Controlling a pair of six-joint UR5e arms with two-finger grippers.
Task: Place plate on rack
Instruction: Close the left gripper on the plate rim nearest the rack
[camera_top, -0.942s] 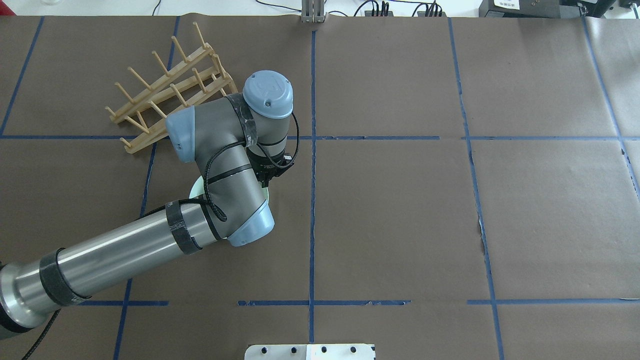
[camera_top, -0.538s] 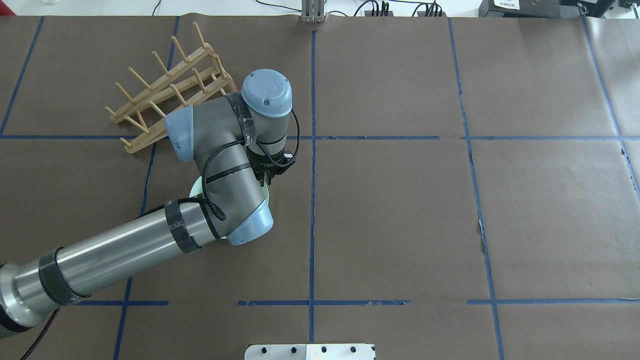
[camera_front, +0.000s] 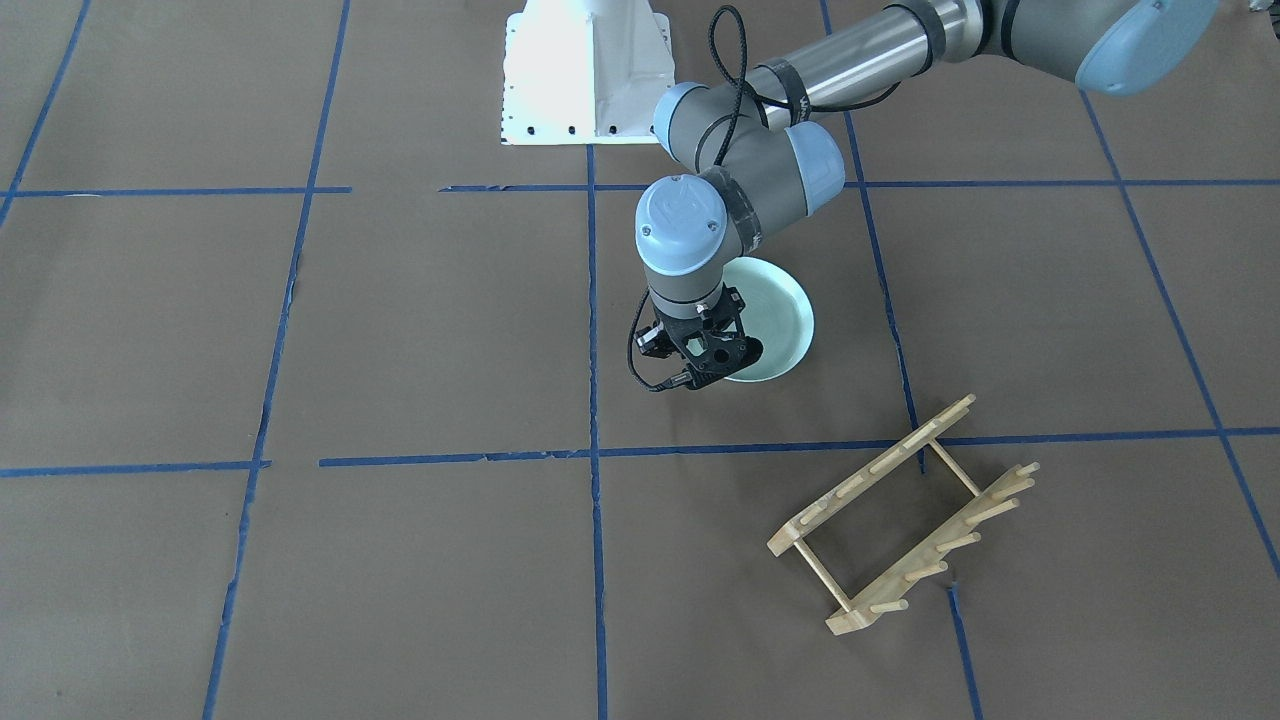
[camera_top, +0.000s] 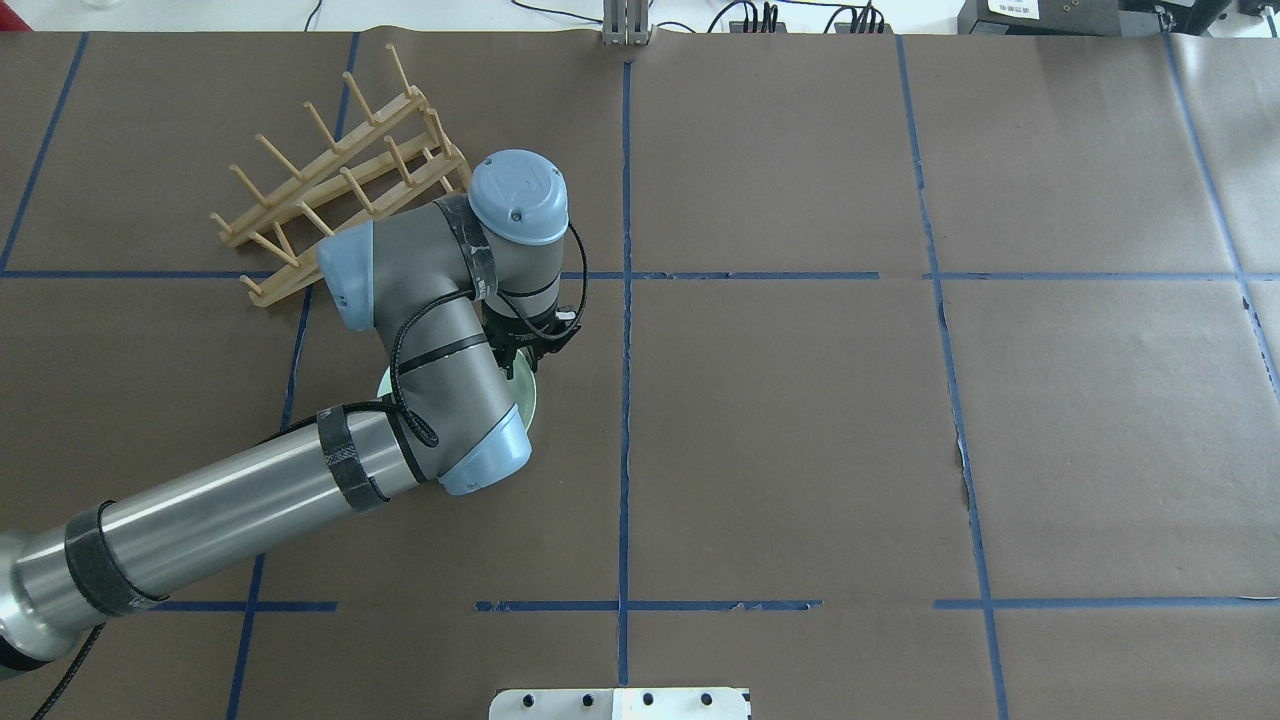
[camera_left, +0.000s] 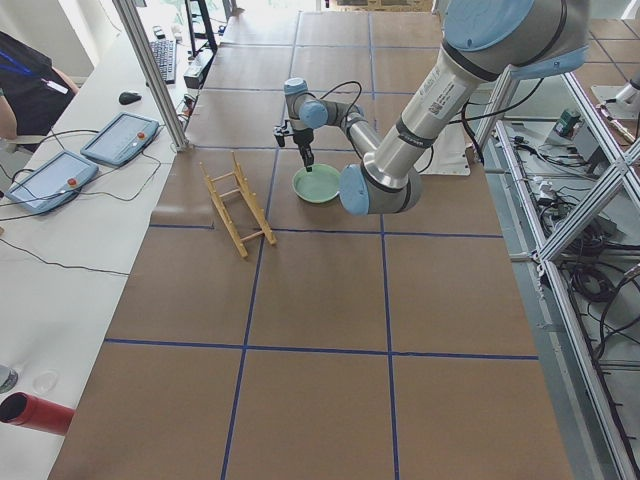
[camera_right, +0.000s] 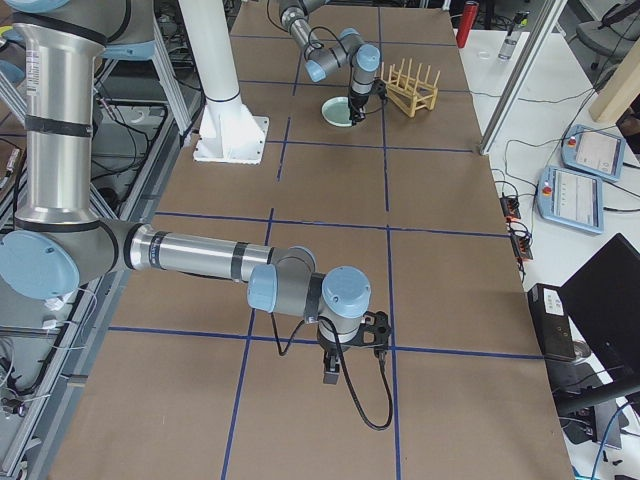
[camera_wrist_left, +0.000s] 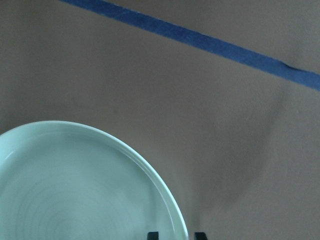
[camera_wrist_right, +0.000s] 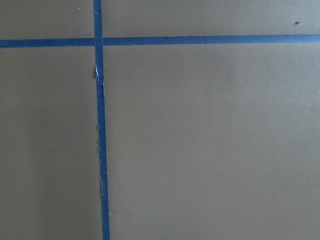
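The pale mint-green plate (camera_front: 775, 315) lies on the brown table near the middle, mostly hidden under my left arm in the overhead view (camera_top: 526, 400). My left gripper (camera_front: 722, 372) points down at the plate's far rim. In the left wrist view its two fingertips (camera_wrist_left: 152, 235) stand close together with the rim of the plate (camera_wrist_left: 75, 190) between them, closing on it. The light-wood rack (camera_front: 905, 515) stands apart from the plate, farther out on the left side (camera_top: 335, 175). My right gripper (camera_right: 355, 345) hangs over bare table, and I cannot tell whether it is open.
The white base mount (camera_front: 585, 80) sits at the robot's edge of the table. A metal post (camera_top: 627, 25) stands at the far edge. Blue tape lines cross the brown paper. Two tablets (camera_left: 120, 138) lie on the side bench beyond the rack.
My left wrist and elbow have shifted a little left, toward the rack. The plate has barely moved. The rack has not moved.
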